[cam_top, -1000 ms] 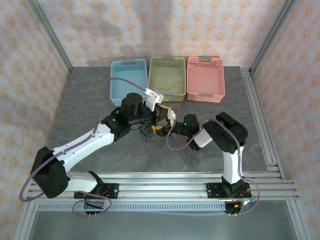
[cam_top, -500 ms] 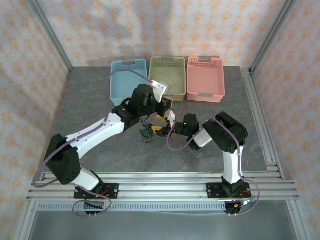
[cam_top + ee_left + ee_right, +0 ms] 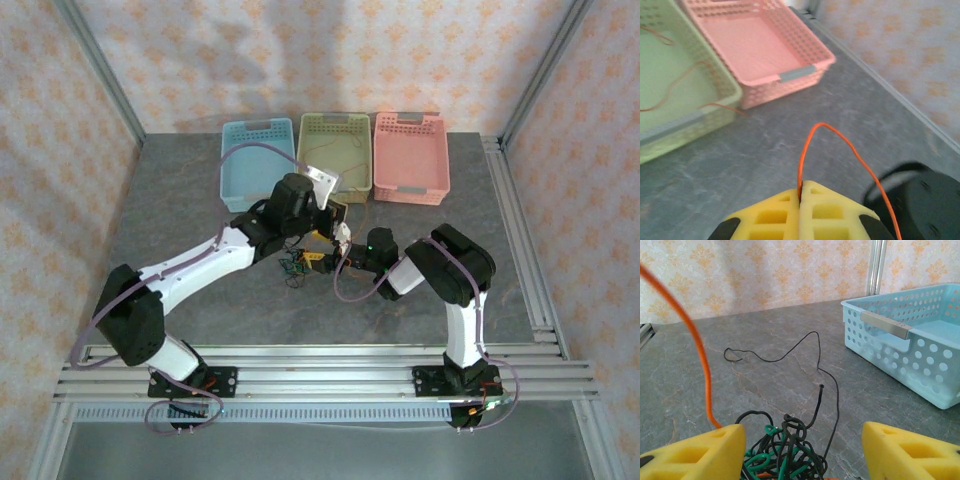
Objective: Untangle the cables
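Three baskets are sitting side by side along the far edge of the table (image 3: 180, 220): the left basket (image 3: 250, 170), the middle basket (image 3: 335, 122) and the right basket (image 3: 410, 165). A loose cable (image 3: 671, 86) is lying in the middle basket. The heap of cables (image 3: 294, 266) is lying near the middle of the table. The right gripper (image 3: 802, 440) is sitting just right of the heap. The lifted cable (image 3: 821, 124) is going up to the left gripper (image 3: 800, 192), which is hanging between the heap and the middle basket.

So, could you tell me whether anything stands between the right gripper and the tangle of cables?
Nothing visible does. The tangle lies on the table just ahead of the open right gripper, between its fingers. The orange cable rises from it past one finger, off to the side, not across the gap.
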`<action>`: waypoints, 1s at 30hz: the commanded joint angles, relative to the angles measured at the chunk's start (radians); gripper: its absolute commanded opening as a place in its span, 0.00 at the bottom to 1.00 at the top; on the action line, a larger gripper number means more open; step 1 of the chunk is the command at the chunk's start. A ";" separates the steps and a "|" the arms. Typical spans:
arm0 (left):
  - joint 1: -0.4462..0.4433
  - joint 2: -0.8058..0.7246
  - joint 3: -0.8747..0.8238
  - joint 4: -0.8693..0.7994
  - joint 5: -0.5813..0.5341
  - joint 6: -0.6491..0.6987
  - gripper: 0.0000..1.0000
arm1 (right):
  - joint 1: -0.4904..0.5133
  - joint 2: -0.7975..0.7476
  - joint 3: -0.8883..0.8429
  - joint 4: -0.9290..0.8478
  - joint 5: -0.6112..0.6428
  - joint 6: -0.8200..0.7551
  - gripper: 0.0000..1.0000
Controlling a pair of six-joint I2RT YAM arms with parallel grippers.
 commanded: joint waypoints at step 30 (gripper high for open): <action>-0.006 0.051 0.123 -0.149 -0.171 -0.021 0.70 | 0.008 0.009 0.025 0.051 0.021 0.037 0.00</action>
